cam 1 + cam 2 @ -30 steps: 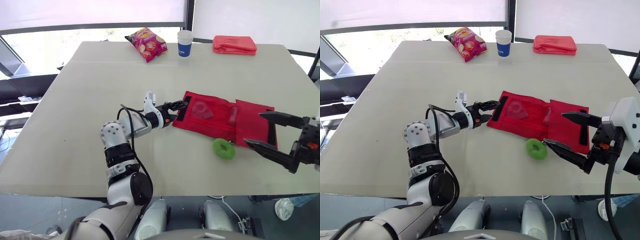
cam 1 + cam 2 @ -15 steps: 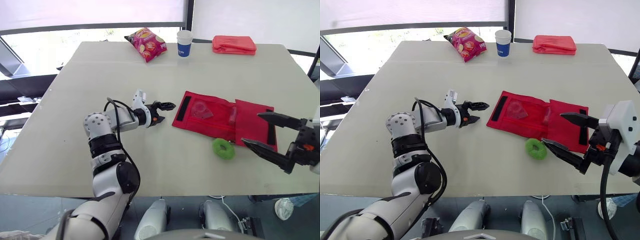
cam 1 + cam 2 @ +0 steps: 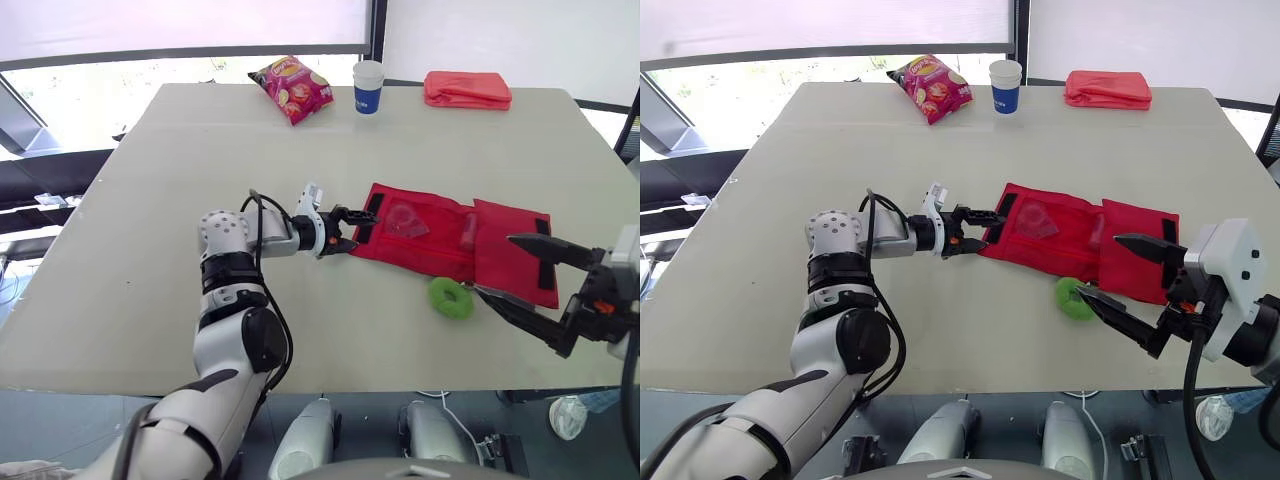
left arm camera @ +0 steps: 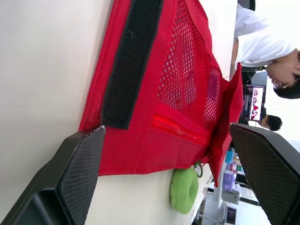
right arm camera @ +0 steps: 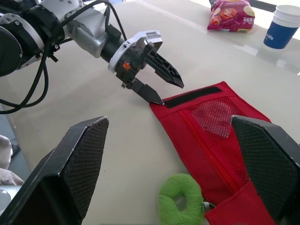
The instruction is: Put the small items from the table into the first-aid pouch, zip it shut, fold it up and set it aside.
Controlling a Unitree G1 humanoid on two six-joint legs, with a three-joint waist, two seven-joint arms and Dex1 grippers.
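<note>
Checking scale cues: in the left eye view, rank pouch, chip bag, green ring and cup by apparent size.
1. pouch
2. chip bag
3. green ring and cup look alike; the cup is farther away.

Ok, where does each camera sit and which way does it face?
Left eye view: on the head, looking down over the table; both arms show, left pincer open at the red pouch, right pincer open by the green ring.
Right eye view: its stereo twin, same scene.
Left wrist view: along its own fingers at pouch and ring.
Right wrist view: between its own fingers, across the pouch toward the left pincer.
Both wrist views share pouch and ring.
</note>
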